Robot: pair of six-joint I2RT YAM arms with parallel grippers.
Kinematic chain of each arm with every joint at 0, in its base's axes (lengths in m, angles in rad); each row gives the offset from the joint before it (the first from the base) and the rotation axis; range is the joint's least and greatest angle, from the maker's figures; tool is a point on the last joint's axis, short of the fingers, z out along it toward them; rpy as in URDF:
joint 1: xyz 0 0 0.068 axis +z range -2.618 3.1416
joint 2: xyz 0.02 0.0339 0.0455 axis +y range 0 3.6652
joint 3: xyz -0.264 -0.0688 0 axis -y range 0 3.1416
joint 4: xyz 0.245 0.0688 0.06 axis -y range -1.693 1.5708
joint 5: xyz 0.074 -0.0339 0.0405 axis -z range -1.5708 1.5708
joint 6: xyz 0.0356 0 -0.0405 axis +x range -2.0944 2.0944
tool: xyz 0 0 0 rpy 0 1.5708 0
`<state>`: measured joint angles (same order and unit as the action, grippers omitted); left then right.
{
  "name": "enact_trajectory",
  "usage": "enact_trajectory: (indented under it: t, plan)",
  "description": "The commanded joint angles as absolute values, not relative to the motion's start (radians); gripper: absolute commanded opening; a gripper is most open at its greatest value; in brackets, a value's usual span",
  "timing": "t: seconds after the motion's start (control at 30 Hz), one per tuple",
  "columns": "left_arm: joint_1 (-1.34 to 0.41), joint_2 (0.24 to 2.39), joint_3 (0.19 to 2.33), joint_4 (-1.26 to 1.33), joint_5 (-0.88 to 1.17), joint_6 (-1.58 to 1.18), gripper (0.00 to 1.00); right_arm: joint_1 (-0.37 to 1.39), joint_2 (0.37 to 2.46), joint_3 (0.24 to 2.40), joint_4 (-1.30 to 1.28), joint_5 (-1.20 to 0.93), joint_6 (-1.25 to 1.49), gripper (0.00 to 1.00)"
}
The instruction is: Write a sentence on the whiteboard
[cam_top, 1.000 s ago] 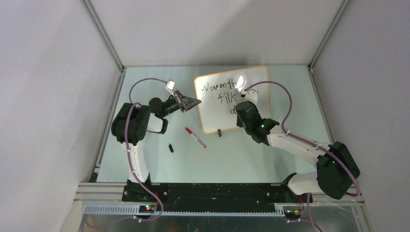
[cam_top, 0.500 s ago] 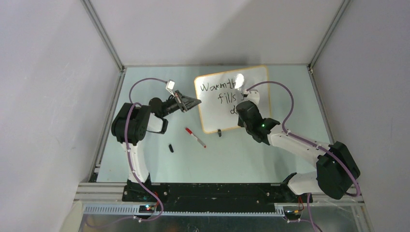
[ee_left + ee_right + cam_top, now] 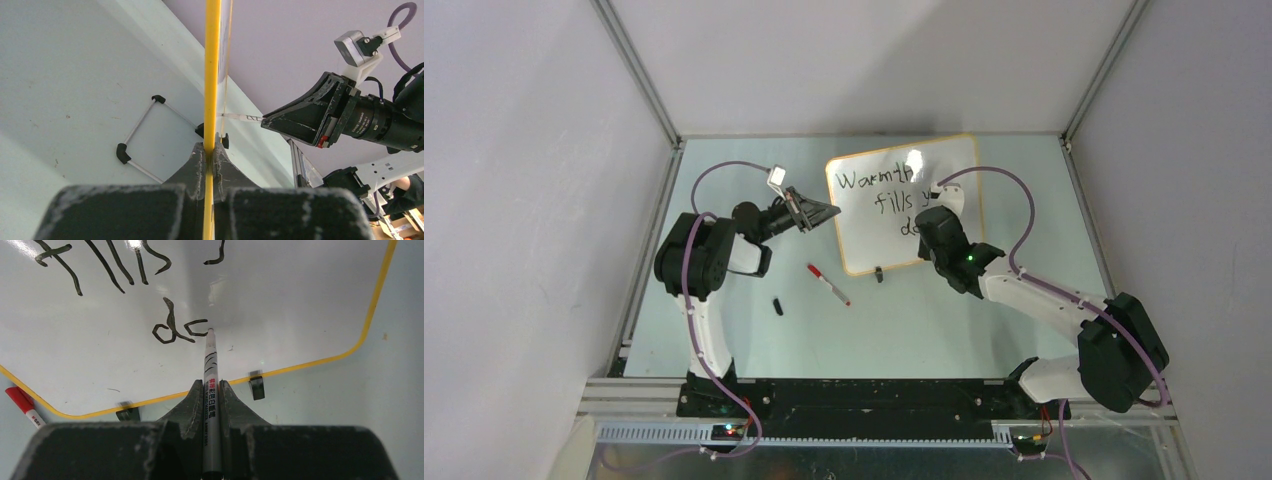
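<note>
Fingers [image 3: 191, 404] of right gripper [image 3: 212, 384] pinched on marker [image 3: 210, 352], tip touching whiteboard [image 3: 290, 300] at "dc" | left gripper [image 3: 210, 151] clamped on its yellow edge | sentence [image 3: 876, 182]: line ends hidden behind right arm [image 3: 1029, 292] | board far-centre on table [image 3: 924, 325]

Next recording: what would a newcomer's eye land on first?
The whiteboard at the far middle of the table stands out, black handwriting across it. The right jaws pinch a marker whose tip touches the board at a half-written third line, while the left jaws clamp the board's left edge.
</note>
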<state>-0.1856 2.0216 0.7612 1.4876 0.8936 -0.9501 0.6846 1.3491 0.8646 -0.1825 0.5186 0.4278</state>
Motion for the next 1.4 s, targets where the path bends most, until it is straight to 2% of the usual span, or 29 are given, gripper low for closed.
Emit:
enact_trajectory:
  t: [0.0,0.43,1.37]
  plan:
    - [-0.193,1.984,0.767,1.528,0.905,-0.940,0.00,0.674,1.356,0.893,-0.106,0.544,0.417,0.00]
    - [-0.194,1.982,0.765,1.528,0.906,-0.939,0.00,0.679,1.343,0.893,-0.081,0.529,0.392,0.00]
    - [-0.193,1.979,0.762,1.528,0.906,-0.936,0.00,0.683,1.348,0.894,-0.216,0.571,0.430,0.00]
